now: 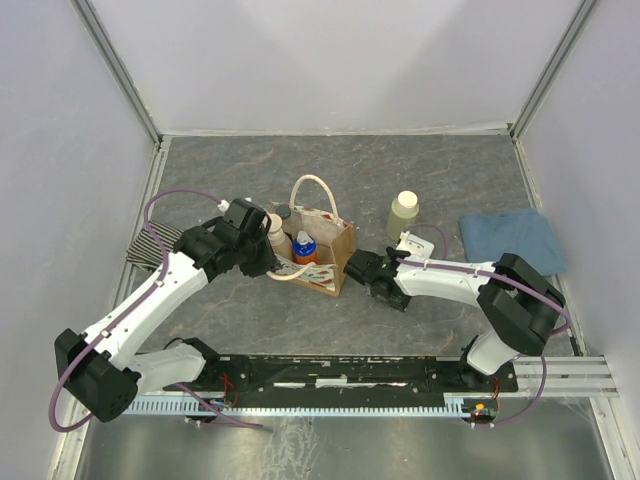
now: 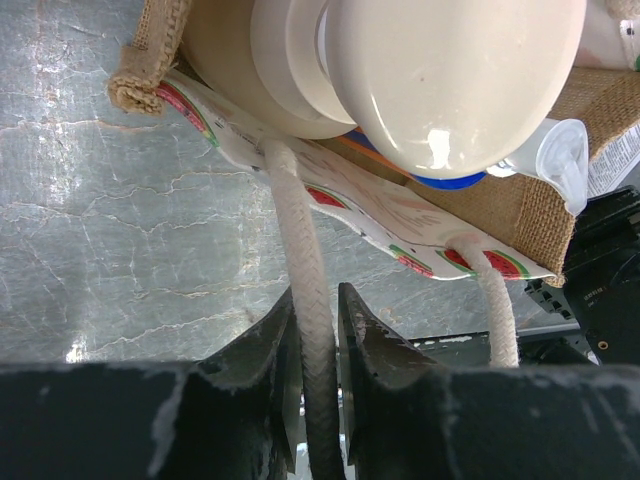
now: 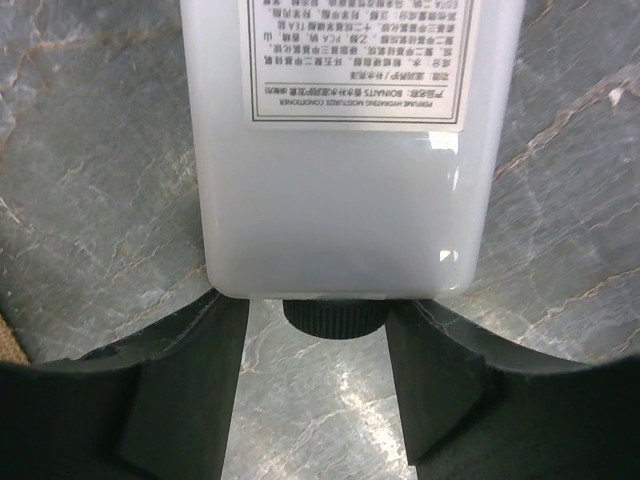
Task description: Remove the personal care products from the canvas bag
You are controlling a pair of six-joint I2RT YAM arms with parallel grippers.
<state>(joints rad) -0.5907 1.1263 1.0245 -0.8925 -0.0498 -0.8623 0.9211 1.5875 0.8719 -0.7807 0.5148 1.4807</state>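
The canvas bag (image 1: 335, 250) stands mid-table, with a tan pump bottle (image 1: 277, 234) and a blue-and-orange bottle (image 1: 304, 247) inside. My left gripper (image 1: 270, 264) is at its left side, shut on the near cream rope handle (image 2: 300, 220). In the left wrist view the tan bottle's cream top (image 2: 450, 70) and a blue cap (image 2: 450, 182) fill the bag mouth. My right gripper (image 1: 365, 270) is right of the bag. Its fingers are open either side of the black cap (image 3: 335, 318) of a white bottle (image 3: 340, 180). A pale yellow-green bottle (image 1: 403, 215) stands on the table behind.
A folded blue cloth (image 1: 512, 240) lies at the right. A black-and-white striped cloth (image 1: 148, 246) lies at the left wall under the left arm. White walls close three sides. A black rail (image 1: 350, 372) runs along the near edge.
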